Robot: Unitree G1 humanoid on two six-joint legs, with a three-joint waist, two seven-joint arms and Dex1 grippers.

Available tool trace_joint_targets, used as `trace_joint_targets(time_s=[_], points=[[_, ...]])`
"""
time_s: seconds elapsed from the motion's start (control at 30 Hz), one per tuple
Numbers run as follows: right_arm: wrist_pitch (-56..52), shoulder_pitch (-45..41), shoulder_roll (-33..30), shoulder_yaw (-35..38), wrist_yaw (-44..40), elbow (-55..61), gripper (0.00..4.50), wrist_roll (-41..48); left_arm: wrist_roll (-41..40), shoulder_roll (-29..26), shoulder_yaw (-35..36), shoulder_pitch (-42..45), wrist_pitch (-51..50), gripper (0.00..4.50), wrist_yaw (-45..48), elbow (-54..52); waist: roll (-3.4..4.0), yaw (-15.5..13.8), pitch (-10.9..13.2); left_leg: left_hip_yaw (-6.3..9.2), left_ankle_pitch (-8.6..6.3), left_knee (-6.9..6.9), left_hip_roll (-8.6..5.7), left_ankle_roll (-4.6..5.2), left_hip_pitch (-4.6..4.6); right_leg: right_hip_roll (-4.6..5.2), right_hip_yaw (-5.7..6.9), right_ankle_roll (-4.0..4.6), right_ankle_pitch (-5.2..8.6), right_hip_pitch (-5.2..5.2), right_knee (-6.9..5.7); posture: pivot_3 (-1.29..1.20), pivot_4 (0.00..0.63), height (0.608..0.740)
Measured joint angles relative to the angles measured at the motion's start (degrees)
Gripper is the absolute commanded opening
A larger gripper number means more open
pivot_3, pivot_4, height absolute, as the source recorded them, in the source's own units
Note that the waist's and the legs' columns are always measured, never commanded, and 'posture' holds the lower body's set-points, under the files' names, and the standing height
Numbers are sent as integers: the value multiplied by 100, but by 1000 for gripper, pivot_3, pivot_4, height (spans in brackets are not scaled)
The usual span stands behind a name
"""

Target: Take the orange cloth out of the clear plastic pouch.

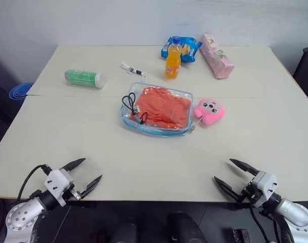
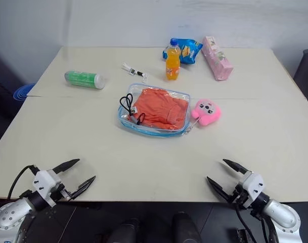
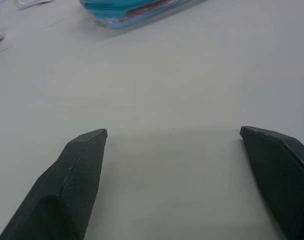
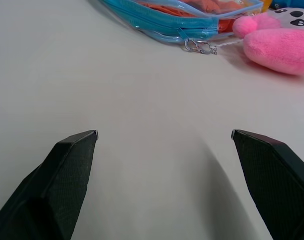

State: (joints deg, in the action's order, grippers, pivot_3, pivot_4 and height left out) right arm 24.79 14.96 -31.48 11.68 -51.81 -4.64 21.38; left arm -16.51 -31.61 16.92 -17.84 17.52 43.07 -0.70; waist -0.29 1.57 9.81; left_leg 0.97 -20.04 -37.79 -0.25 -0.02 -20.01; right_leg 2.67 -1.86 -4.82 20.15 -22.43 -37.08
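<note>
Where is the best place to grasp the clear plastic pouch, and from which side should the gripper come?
Probably the clear plastic pouch is best pinched at its near blue-edged rim, by the small metal clasp at its near right corner, coming from the robot's side. It lies flat with the orange cloth inside, so the middle gives no edge to grip.

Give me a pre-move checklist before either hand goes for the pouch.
1. Left hand open and empty: ok.
2. Right hand open and empty: ok.
3. Orange cloth inside the clear plastic pouch: ok.
4. Bare table between both hands and pouch: ok.
5. Pink plush toy clear of the pouch: not ok, it sits against its right end.
6. Zipper open: cannot tell.
</note>
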Motion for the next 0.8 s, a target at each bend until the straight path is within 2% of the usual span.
trace_joint_targets(time_s=[0.63, 0.8], points=[[-115, -39, 45, -73, -41, 95, 4500, 8, -252, 35, -8, 211, -1112, 4468, -36, -527, 0, -2, 0, 3, -1, 0, 0, -1, -3, 0, 3, -3, -2, -3, -2, 0, 150, 740], [-111, -28, 96, -166, -42, 237, 4500, 11, -626, -174, -9, 310, -1914, 4468, 55, -939, -1, 0, 1, 3, 0, 0, 0, -1, -2, 0, 3, -3, -2, -3, -6, 0, 150, 740]])
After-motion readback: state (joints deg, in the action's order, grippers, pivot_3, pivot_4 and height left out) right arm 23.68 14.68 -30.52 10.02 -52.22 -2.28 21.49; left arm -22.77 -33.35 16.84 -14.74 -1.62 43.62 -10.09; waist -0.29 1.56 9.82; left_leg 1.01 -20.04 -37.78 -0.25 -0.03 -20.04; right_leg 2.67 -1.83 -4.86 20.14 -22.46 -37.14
